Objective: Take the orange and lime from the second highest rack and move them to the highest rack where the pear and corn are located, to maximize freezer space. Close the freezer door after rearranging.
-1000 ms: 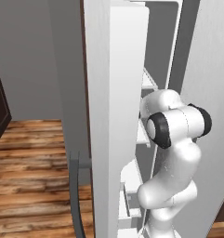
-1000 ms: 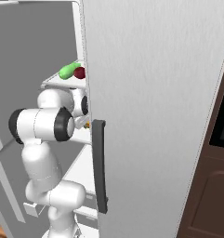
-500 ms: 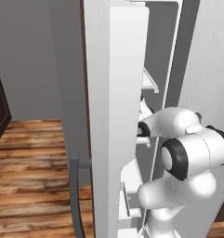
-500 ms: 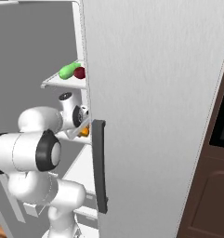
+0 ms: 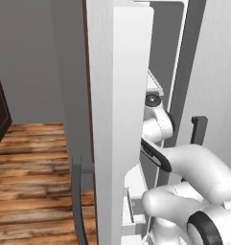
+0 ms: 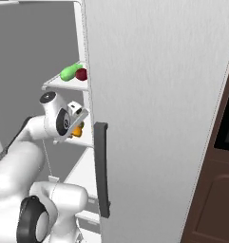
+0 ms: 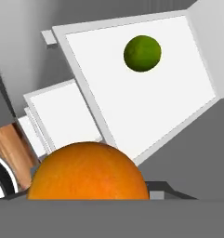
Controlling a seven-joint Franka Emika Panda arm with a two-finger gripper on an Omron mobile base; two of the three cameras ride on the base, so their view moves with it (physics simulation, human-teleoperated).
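The orange fills the bottom of the hand view, right up against the hand. From the right base view it sits at the tip of my gripper, which is shut on it just above the second highest rack. The lime lies further along that white rack. On the highest rack rest a green piece and a dark red piece; I cannot tell which is pear or corn. The freezer door stands open, with its dark handle low on the left.
The neighbouring grey door is closed, and its dark bar handle stands close to my arm's right. Lower white shelves and bins sit under the arm. A dark brown cabinet is at the far right, wooden floor to the left.
The arm's elbow has swung down and toward the cameras while the hand has stayed inside the freezer at the orange. The jaws have closed slightly.
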